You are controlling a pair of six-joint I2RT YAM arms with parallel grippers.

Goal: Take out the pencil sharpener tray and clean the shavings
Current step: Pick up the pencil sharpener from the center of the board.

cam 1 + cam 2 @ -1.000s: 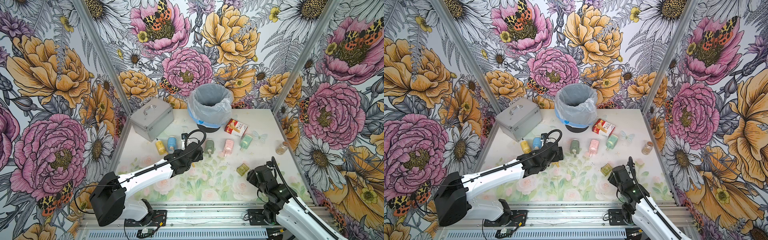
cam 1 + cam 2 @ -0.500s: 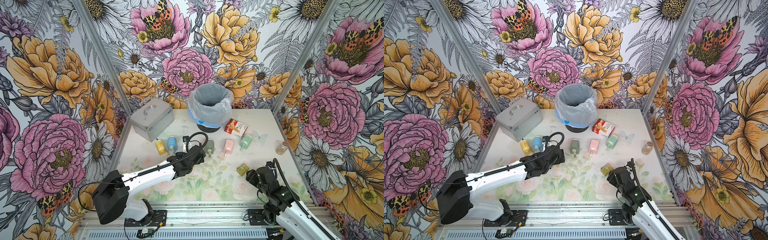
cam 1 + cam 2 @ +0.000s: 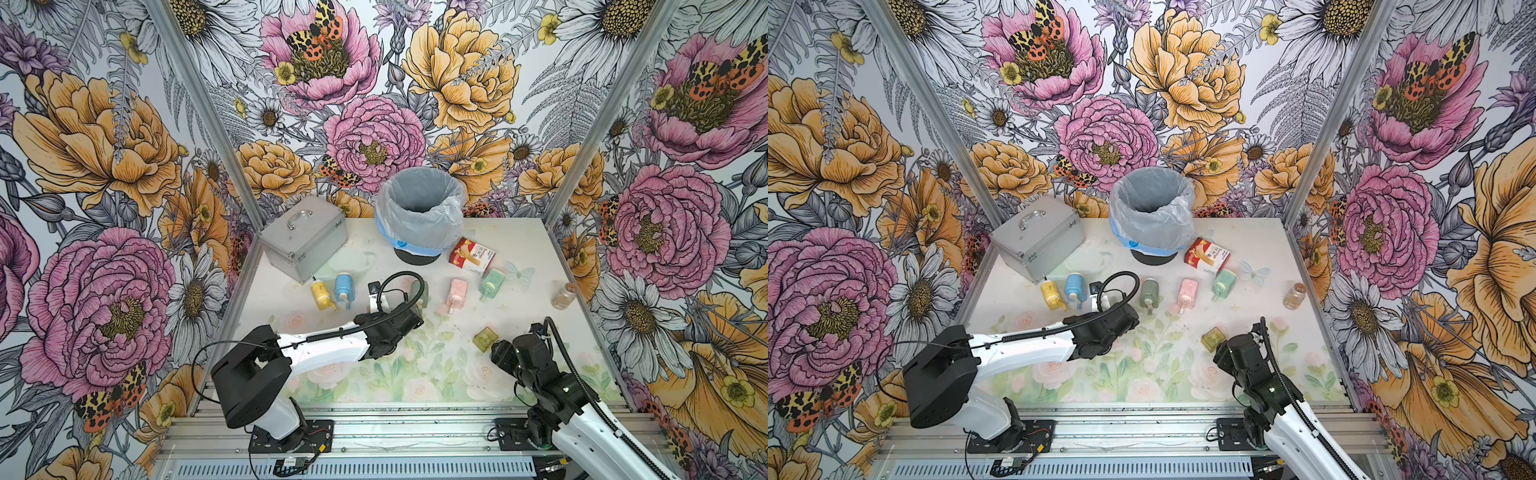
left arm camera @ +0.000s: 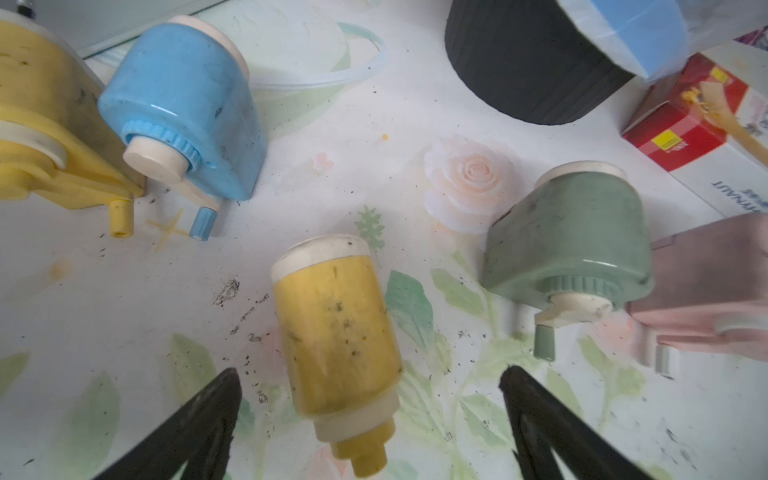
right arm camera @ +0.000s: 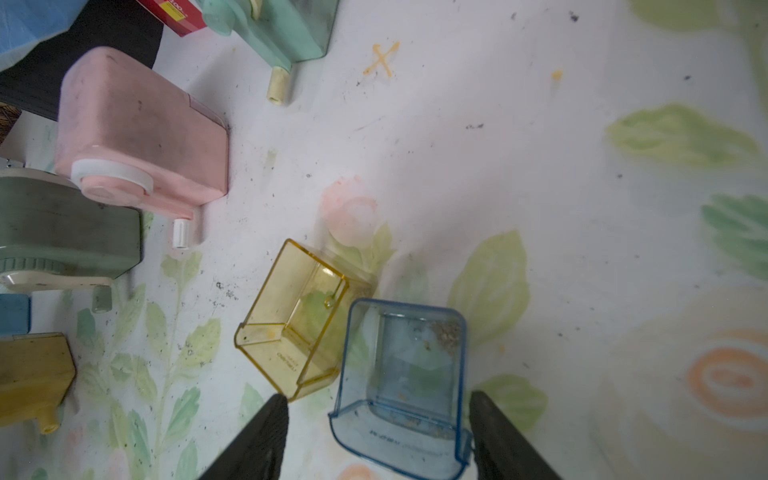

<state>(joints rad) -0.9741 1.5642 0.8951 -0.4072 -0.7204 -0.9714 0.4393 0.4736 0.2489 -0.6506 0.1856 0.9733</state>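
Shavings, brownish crumbs, cluster in one corner of the clear blue plastic sharpener tray, which rests on the floral-printed desk in your right wrist view. Your right tool straddles that tray, released: one black finger sits against its rim, while the opposite one stands clear of it. Just beside the blue tray lies a clear yellow plastic tray (in both top views this yellow tray shows just beside the right arm's black wrist); whether the two trays touch, you cannot tell. Your left tool is spread wide, with a yellow plastic sharpener with cream end caps lying between its fingers, touching neither. Dark flecks are scattered over the desk around it. A blue plastic sharpener and a grey-green sharpener lie to either side, and the bag-lined grey bin stands at the back of the desk.
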